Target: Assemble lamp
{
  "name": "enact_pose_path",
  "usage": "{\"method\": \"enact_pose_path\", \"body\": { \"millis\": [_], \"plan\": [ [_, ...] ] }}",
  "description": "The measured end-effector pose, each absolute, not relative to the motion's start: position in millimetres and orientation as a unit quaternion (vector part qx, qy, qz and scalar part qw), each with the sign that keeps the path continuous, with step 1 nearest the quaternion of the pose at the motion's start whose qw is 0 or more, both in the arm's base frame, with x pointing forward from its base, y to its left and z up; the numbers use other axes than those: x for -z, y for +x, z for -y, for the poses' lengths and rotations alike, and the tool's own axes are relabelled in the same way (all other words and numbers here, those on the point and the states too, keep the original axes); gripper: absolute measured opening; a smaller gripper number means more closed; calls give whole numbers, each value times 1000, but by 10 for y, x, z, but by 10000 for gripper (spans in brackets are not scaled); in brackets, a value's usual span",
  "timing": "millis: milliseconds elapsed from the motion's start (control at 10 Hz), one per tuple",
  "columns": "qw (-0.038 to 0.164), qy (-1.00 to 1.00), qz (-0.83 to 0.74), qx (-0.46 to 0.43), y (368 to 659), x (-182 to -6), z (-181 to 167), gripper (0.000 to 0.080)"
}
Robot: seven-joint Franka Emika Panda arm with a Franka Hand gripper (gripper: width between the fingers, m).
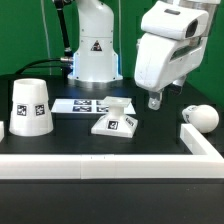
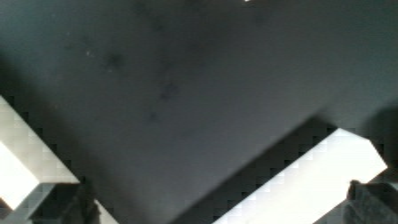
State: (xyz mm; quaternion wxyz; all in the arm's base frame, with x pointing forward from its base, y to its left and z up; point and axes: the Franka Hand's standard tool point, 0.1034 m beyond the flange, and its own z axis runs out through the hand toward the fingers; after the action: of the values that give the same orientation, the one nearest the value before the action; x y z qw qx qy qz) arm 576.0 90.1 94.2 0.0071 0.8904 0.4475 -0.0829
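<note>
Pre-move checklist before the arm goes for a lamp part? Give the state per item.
1. Gripper open and empty: ok, the wrist view shows the fingers wide apart with nothing between them.
2. Flat square white plastic base resting on the black table, nothing on top of it: ok.
3. White truncated-cone shade upright, apart from the base: ok.
4. White ball-topped bulb clear of the long white rail beside it: cannot tell.
5. Gripper lined up over a part: not ok, it hangs between base and bulb.
</note>
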Motion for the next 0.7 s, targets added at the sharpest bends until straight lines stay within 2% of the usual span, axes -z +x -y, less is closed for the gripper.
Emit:
{"method": "enact_pose_path", "body": {
  "millis": [100,600,700],
  "plan": [
    [12,888,-451,89,5762,-948,-889,699],
    [13,890,-449,83,5747,-939,-854,699],
    [16,895,-440,74,5624,-906,-715,699]
  ]
}}
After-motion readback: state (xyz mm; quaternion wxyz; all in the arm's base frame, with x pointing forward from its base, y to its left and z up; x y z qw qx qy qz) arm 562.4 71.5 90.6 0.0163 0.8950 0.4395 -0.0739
